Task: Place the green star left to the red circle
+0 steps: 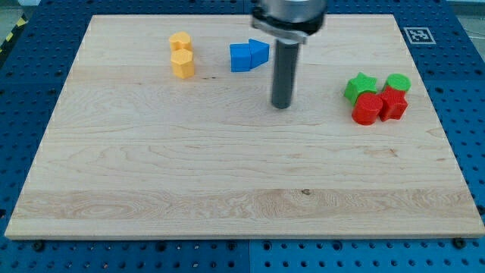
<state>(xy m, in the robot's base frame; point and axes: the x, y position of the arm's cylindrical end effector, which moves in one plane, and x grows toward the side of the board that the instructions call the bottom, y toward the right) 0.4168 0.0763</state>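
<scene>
The green star (360,86) lies at the view's right, touching the upper left of the red circle (367,109). A second red block (393,103) sits right of the red circle, and a green round block (398,83) sits above that. My tip (281,105) rests on the board well left of this cluster, below and right of the blue blocks. It touches no block.
Two blue blocks (248,54) lie together near the view's top centre. Two yellow blocks (182,54) stand stacked in line at the top left. The wooden board (227,182) lies on a blue perforated table. A marker tag (416,34) is at the board's top right corner.
</scene>
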